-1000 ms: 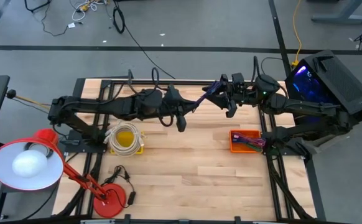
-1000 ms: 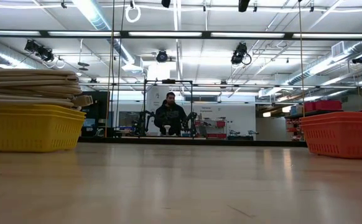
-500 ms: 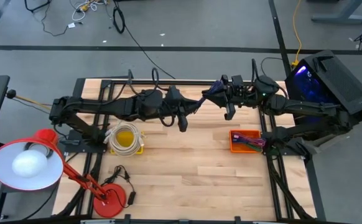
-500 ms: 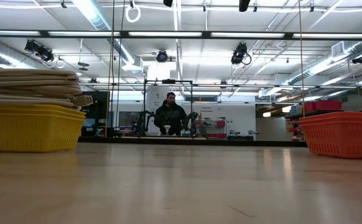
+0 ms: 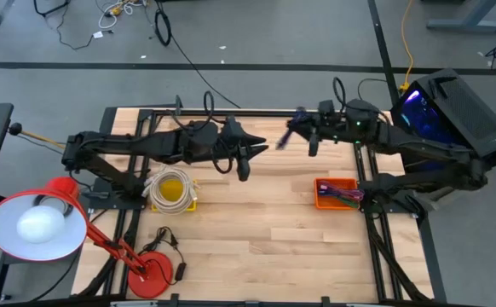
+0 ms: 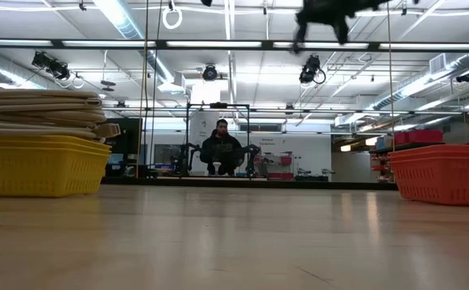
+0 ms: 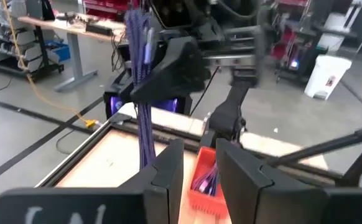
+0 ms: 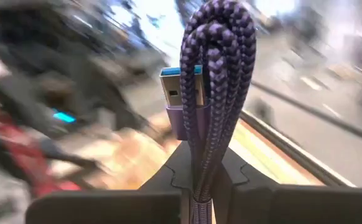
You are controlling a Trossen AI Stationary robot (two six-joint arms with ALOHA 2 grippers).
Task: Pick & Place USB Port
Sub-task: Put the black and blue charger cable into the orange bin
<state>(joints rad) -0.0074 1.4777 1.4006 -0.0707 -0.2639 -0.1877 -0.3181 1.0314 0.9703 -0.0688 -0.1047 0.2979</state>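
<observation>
Clamping purple USB cable (image 8: 215, 93), right gripper (image 8: 206, 177); no legible writing.

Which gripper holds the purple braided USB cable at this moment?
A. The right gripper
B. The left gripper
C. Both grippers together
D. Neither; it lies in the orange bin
A: the right gripper has its jaws shut on the purple USB cable, while the left gripper stands apart with open jaws.
</observation>
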